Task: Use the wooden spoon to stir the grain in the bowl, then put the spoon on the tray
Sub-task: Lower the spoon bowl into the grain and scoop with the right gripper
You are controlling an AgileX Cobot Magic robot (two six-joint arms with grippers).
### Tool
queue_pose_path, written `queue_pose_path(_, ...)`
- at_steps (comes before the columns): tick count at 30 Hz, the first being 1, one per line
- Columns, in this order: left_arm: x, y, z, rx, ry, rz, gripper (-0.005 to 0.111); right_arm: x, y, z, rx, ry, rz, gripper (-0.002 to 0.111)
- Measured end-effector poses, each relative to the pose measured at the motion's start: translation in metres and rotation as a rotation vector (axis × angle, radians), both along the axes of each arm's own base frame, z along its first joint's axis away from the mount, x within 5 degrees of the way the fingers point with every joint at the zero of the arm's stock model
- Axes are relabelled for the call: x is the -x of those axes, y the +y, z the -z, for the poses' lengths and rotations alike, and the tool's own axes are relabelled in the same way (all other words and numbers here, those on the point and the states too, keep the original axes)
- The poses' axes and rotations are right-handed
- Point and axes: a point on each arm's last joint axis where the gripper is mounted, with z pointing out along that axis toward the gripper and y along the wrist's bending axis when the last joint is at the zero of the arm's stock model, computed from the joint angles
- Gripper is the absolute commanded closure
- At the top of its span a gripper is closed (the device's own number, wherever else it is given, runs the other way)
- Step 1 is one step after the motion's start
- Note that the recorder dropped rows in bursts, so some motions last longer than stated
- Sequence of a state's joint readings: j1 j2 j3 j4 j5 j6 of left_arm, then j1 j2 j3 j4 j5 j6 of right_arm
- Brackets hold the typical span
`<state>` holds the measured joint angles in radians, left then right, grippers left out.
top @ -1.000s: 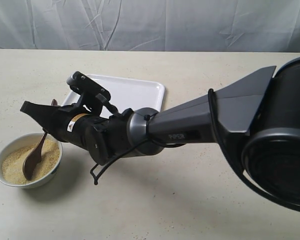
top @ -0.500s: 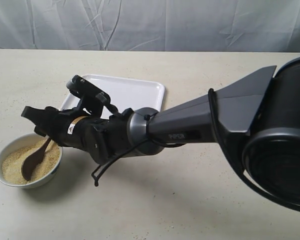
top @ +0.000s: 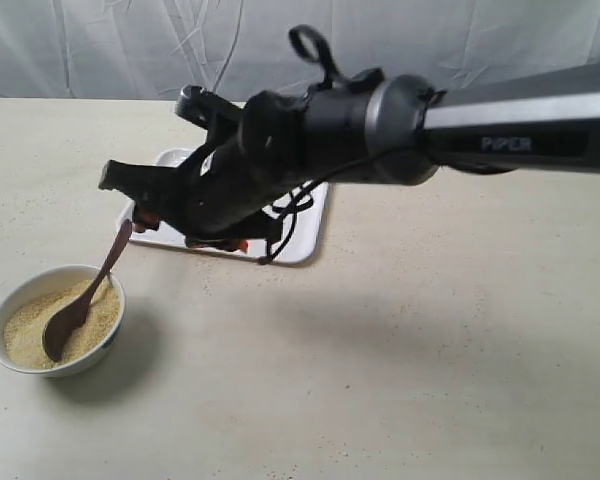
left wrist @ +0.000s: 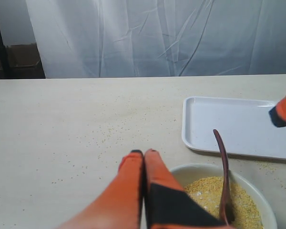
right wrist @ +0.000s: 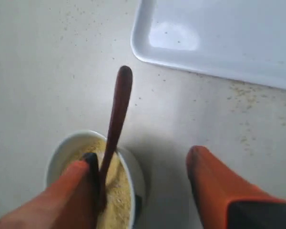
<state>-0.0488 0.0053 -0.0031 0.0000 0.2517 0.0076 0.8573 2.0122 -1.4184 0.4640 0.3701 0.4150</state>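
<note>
The small white bowl (top: 108,318) sits on the table at the front left, holding pale yellow grain (top: 25,335). The dark wooden spoon (top: 95,285) stands with its head in the grain and its handle leaning on the rim toward the tray (top: 308,232). My right gripper (top: 128,200) hovers over the handle's tip, open. In the right wrist view the right gripper (right wrist: 142,157) has one finger (right wrist: 83,176) beside the spoon (right wrist: 117,114) and the other far off. My left gripper (left wrist: 144,152) is shut and empty, close to the bowl (left wrist: 200,168).
The right arm (top: 380,120) stretches over the white tray (left wrist: 229,119) from the right. Loose grains speckle the table (right wrist: 243,90) between tray (right wrist: 219,33) and bowl (right wrist: 136,169). A white curtain (top: 130,50) hangs behind the table's far edge.
My right gripper has risen and drawn back toward the tray, and its jaws have spread. The spoon now leans on the bowl's rim, handle toward the tray.
</note>
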Motion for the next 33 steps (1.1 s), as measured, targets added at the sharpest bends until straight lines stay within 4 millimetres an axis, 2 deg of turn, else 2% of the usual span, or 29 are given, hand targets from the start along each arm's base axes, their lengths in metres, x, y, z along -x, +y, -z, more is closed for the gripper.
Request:
queue_pose_path(2, 0.0, 0.0, 0.0, 0.0, 0.0, 0.0, 0.107, -0.006, -0.016, -0.009, 0.035, 0.026, -0.109, 0.092)
queue_pose_path(3, 0.0, 0.0, 0.0, 0.0, 0.0, 0.0, 0.107, -0.005, -0.019, -0.01, 0.038, 0.041, -0.168, 0.11)
queue_pose_path(7, 0.0, 0.0, 0.0, 0.0, 0.0, 0.0, 0.107, 0.01, -0.011, -0.011, 0.018, 0.048, -0.337, 0.108)
queue_pose_path(11, 0.0, 0.0, 0.0, 0.0, 0.0, 0.0, 0.107, 0.03, 0.01, -0.01, 0.002, -0.006, -0.389, 0.108)
queue_pose_path(17, 0.0, 0.0, 0.0, 0.0, 0.0, 0.0, 0.107, 0.054, 0.037, 0.001, -0.003, -0.076, -0.422, 0.108)
queue_pose_path(23, 0.0, 0.0, 0.0, 0.0, 0.0, 0.0, 0.107, 0.06, 0.057, 0.015, 0.003, -0.089, -0.451, 0.108)
queue_pose_path(33, 0.0, 0.0, 0.0, 0.0, 0.0, 0.0, 0.107, 0.052, 0.075, 0.039, -0.024, -0.06, -0.397, 0.108)
